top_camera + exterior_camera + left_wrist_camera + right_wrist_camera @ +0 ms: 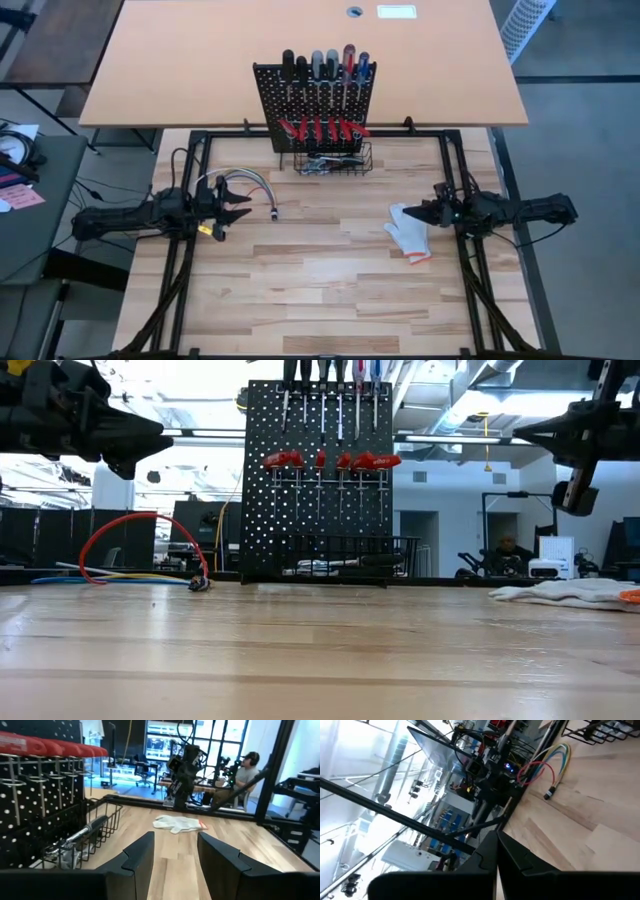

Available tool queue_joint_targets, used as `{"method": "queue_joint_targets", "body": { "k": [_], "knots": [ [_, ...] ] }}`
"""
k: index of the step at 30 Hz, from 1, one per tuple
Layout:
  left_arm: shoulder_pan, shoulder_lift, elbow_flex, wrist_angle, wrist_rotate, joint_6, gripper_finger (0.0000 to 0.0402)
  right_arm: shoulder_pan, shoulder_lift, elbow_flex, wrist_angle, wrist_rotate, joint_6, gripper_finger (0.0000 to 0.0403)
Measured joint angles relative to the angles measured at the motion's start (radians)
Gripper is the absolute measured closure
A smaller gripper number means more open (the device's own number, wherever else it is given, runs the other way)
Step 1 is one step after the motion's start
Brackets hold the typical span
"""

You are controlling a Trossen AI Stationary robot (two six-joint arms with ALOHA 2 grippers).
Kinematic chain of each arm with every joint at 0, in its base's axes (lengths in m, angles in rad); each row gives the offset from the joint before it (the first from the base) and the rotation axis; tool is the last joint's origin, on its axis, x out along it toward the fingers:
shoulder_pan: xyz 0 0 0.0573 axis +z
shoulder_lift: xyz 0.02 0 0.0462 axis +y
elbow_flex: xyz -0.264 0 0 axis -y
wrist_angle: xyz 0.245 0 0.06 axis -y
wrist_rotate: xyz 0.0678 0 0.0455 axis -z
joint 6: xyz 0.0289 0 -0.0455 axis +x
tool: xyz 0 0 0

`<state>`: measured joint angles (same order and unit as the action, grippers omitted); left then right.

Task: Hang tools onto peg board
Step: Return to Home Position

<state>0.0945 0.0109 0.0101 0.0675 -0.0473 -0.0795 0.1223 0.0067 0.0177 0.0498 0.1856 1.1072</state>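
The black peg board (315, 100) stands upright at the table's far middle. Screwdrivers (325, 65) with black, grey, red and blue handles stick down through its top ring holders. Red-handled hex keys (330, 460) hang in a row below them. Silvery wrenches (75, 837) lie in the wire basket (335, 160) at its base. My left gripper (243, 200) is open, raised above the table's left side, with nothing between its fingers. My right gripper (410, 213) is shut and empty, raised above the table's right side.
A white glove (410, 232) lies flat on the table under and beside my right gripper. A bundle of coloured cables (250, 185) lies near my left gripper. Bare wood stretches across the table's near half. A person (247, 767) sits in the room beyond the table.
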Motion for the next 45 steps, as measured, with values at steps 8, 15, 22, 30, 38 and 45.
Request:
{"method": "queue_joint_targets", "body": {
  "k": [8, 15, 22, 30, 38, 45],
  "knots": [
    [-0.040, -0.001, -0.001, 0.002, -0.054, 0.020, 0.0256, -0.016, 0.014, 0.003, -0.035, -0.020, -0.651, 0.0391],
    [-0.041, -0.001, -0.002, -0.023, -0.054, -0.005, 0.0256, 0.018, 0.020, 0.003, -0.057, -0.140, -1.059, 0.0391],
    [-0.041, 0.003, -0.002, -0.026, -0.050, -0.098, 0.0256, 0.022, 0.025, 0.003, -0.056, -0.140, -1.139, 0.0391],
    [-0.041, 0.003, -0.002, -0.026, -0.049, -0.101, 0.0256, 0.021, 0.026, 0.003, -0.057, -0.140, -1.142, 0.0391],
    [-0.103, 0.009, -0.003, -0.026, -0.054, -0.101, 0.0256, 0.021, 0.026, 0.003, -0.056, -0.140, -1.141, 0.0391],
    [-0.103, 0.015, -0.003, -0.025, -0.054, -0.101, 0.0256, 0.021, 0.026, 0.002, -0.055, -0.140, -1.142, 0.0391]
  ]
}}
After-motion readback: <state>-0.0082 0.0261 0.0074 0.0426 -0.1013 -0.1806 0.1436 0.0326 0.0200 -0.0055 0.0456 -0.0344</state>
